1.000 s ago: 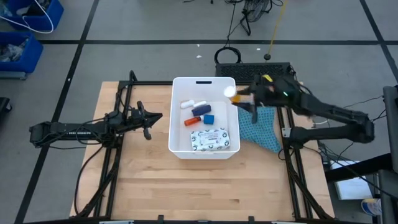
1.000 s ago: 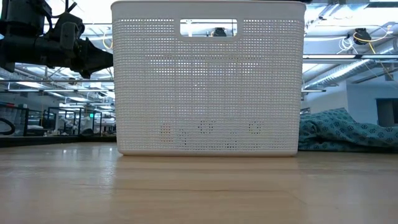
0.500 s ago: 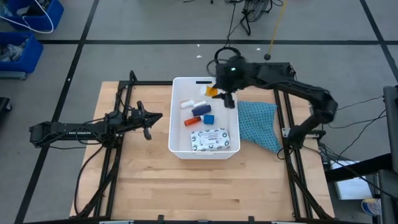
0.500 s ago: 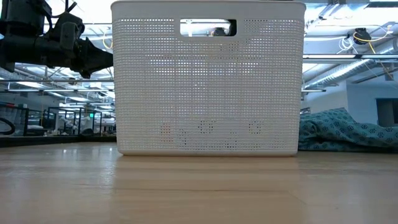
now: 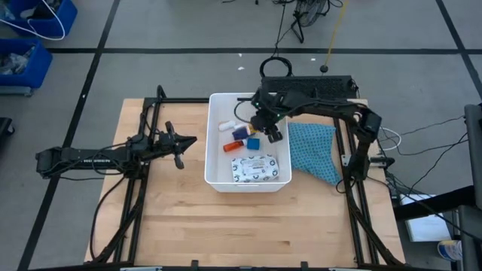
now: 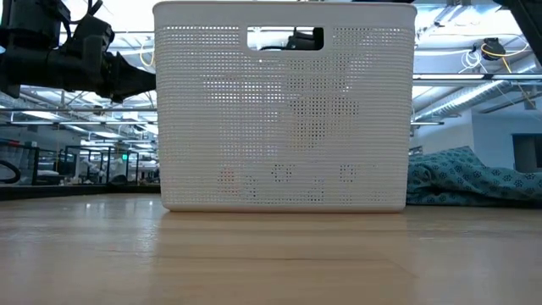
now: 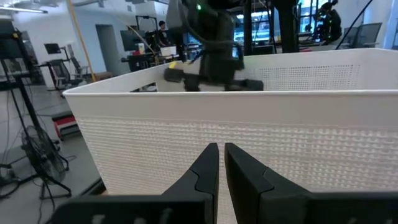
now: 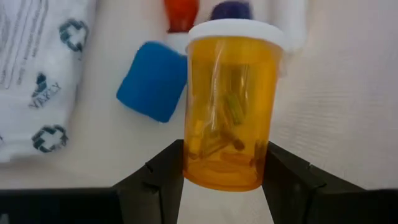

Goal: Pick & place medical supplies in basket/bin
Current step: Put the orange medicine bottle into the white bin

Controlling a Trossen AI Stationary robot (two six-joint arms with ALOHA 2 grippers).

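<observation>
The white basket (image 5: 213, 167) stands mid-table. On its floor lie a white patterned packet (image 5: 254, 167), a blue cube (image 8: 152, 81), a red bottle (image 8: 180, 12), a white tube (image 5: 226, 125) and a dark blue piece (image 8: 231, 9). My right gripper (image 5: 260, 128) hangs over the basket's far half, slanting down, shut on an orange pill bottle (image 8: 227, 106) with a white cap. My left gripper (image 5: 181, 147) waits shut, level, just left of the basket wall (image 7: 249, 130). My right gripper pinches the orange bottle's body near its bottom end (image 8: 198, 163) between its two fingers (image 8: 163, 177). The fingers lie along the bottle, whose white cap (image 8: 235, 30) points away from them. The gripper slants down from the table's right, and the bottle hangs clear above the basket's floor.
A teal cloth (image 5: 312, 150) lies on the table right of the basket. Blue crates (image 5: 30, 38) stand on the floor beyond the table's far left corner. Bare wood (image 5: 241, 226) stretches in front of the basket.
My right gripper has swung from beyond the basket's far right corner toward the table's left, over the basket, sinking and tipping from level to slanting down. The orange bottle has travelled with it and now hangs inside the basket's outline.
</observation>
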